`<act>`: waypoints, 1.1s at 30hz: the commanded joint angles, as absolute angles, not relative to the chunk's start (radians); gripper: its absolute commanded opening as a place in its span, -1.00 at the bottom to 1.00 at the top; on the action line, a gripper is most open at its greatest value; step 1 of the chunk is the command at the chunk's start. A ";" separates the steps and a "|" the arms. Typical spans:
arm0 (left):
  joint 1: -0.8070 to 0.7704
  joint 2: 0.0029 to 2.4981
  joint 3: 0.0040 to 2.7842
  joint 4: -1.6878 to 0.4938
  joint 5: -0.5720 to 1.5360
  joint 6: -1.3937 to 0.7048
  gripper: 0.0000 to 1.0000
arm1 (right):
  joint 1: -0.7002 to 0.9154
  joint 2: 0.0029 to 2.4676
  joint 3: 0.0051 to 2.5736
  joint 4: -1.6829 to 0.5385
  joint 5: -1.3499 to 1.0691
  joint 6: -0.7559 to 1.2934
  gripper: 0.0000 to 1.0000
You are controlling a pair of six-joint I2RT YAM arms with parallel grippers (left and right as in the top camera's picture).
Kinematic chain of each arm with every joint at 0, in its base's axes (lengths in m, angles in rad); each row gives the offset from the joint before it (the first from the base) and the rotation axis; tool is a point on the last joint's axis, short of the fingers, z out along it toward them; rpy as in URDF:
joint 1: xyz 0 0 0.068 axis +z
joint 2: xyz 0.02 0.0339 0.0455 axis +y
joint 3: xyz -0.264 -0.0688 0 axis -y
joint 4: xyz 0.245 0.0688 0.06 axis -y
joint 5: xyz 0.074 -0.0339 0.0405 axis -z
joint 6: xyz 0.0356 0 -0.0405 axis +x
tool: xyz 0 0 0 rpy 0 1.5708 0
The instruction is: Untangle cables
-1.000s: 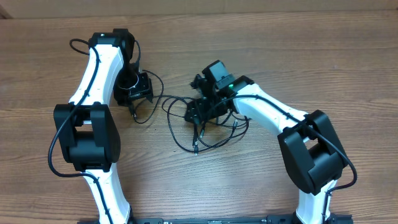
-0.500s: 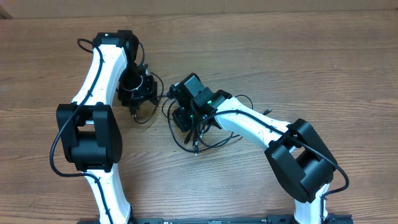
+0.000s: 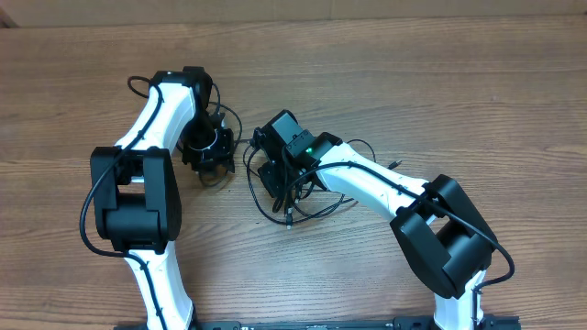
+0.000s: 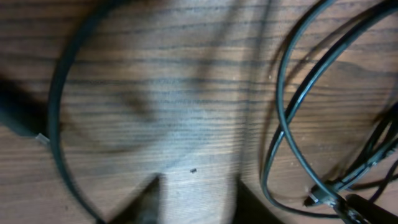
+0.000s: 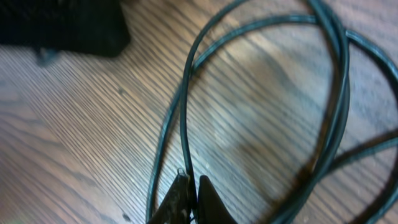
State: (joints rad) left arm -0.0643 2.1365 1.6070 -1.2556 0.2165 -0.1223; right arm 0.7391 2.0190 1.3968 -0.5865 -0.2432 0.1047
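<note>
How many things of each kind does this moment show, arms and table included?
White-and-black robot arms: 2
Tangle of thin black flexible cables: 1, separate cords uncountable
Brown wooden table: 1
Total: 4

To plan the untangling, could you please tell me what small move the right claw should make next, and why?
Probably draw the right claw slowly away from the cable tangle. It looks pinched shut on one thin black cable, whose loops lie slack on the wooden table, so a gentle pull should show which strand runs free.
</note>
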 commanded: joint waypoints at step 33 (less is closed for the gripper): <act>0.004 2.112 1.385 -0.989 -0.121 -0.371 -0.91 | 0.481 1.819 1.286 -1.099 0.015 0.125 -0.92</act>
